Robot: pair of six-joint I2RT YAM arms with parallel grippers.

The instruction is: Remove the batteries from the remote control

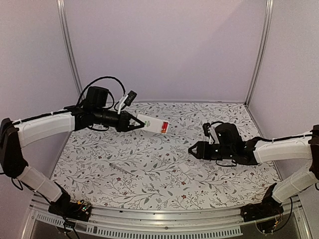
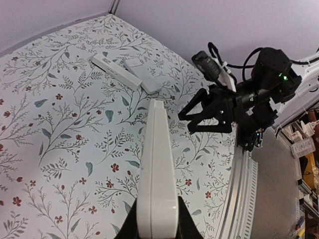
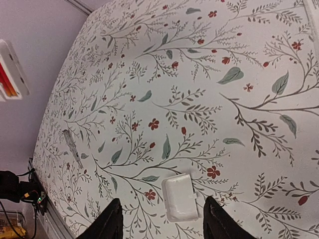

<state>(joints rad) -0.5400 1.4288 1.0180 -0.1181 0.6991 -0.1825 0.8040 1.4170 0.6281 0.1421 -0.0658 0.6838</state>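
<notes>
My left gripper (image 1: 139, 123) (image 2: 157, 224) is shut on the near end of the white remote control (image 1: 152, 124) (image 2: 157, 164) and holds it above the table's back left. The remote's back is uncovered, and red batteries (image 1: 163, 128) (image 3: 7, 79) show in its far end. My right gripper (image 1: 191, 149) (image 3: 159, 219) hovers open, low over mid-table, pointing left towards the remote. A small white battery cover (image 3: 179, 197) lies flat on the cloth below its fingers (image 3: 109, 221), touching neither.
A second white remote (image 2: 115, 72) and a shorter white piece (image 2: 143, 77) lie side by side on the floral cloth. A thin grey strip (image 1: 122, 168) (image 3: 72, 147) lies front left. A metal rail (image 1: 159, 219) runs along the near edge, and walls close the other sides.
</notes>
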